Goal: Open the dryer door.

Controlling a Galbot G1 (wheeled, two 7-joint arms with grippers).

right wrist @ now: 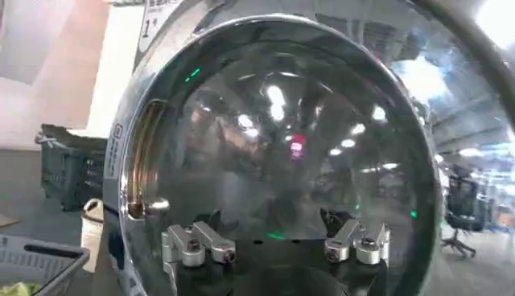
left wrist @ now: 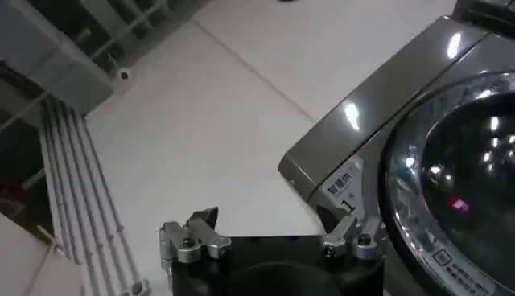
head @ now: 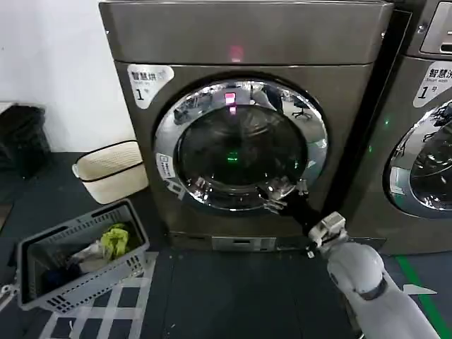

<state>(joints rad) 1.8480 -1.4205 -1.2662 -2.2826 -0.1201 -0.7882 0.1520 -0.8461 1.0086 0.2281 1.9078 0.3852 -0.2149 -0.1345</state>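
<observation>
The dryer stands in the middle of the head view, dark bronze-grey, with a white "1" sticker and a pink light. Its door, a chrome ring around dark glass, looks flush against the front. My right gripper is open at the door's lower right rim, its fingers close to the chrome. In the right wrist view the door glass is just ahead of the open right gripper, nothing between its fingers. In the left wrist view my left gripper hangs open and empty beside the dryer's top corner.
A twin machine stands close on the right. A cream basket sits by the dryer's left side, and a grey crate holding clothes lies on the dark floor at the front left. A black crate stands by the wall.
</observation>
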